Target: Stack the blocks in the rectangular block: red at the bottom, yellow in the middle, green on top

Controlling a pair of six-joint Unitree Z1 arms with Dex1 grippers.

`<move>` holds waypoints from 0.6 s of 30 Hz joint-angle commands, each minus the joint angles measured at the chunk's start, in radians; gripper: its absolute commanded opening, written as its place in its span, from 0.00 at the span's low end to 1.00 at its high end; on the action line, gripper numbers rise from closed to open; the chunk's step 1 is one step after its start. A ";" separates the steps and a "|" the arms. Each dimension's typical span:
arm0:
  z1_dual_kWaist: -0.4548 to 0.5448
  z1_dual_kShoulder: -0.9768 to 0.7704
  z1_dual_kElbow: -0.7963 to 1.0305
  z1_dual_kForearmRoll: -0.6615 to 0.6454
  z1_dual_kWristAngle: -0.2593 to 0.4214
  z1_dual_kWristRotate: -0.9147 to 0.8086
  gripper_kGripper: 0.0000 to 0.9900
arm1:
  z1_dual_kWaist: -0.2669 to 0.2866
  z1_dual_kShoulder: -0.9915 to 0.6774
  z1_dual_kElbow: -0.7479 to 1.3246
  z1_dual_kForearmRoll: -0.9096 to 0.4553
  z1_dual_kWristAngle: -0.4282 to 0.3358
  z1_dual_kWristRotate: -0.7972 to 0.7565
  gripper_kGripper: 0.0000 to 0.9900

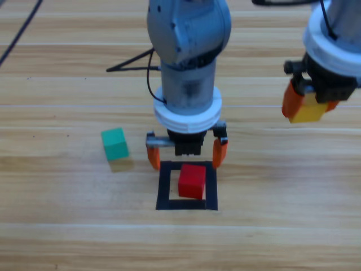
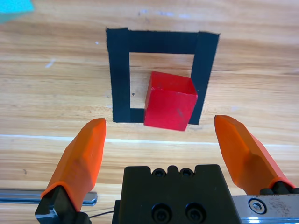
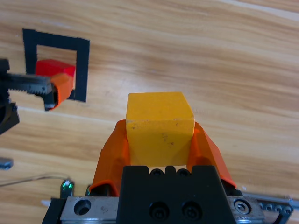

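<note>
The red cube (image 1: pixel 192 180) sits inside the black tape square (image 1: pixel 164 186), so the bottom of the stack looks already placed. It is a little turned against the tape lines, and in the left wrist view its lower edge reaches over the tape on one side, toward 5 o'clock of the square. No cube is on top of it yet. Two steps remain, as I judge it: the yellow cube (image 1: pixel 308 109) must go on the red one, and then the green cube (image 1: pixel 115 143) on the yellow one.

The left gripper (image 1: pixel 186 152) hangs just at 12 o'clock of the tape square in the high view. Its jaws stand wide apart, one on each side, and they hold nothing and touch nothing; the red cube is free between and beyond them.

The right gripper (image 1: pixel 307 104) is at about 2 o'clock from the square, well apart from it and lifted off the table (image 1: pixel 271 226). Its jaws are closed on the yellow cube, which fills the space between them, with its top part standing out past the jaw tips.

The green cube rests alone on the table at about 10 o'clock from the square, near it but clearly outside, and neither gripper touches it.
</note>
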 commanded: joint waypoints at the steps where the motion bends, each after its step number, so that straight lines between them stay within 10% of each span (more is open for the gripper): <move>1: 0.044 -0.161 0.017 0.042 0.074 0.007 1.00 | 0.076 0.137 -0.112 0.106 0.031 0.051 0.01; 18: 0.367 -0.450 0.111 0.054 0.228 0.488 1.00 | 0.139 0.237 -0.230 0.106 0.112 0.171 0.15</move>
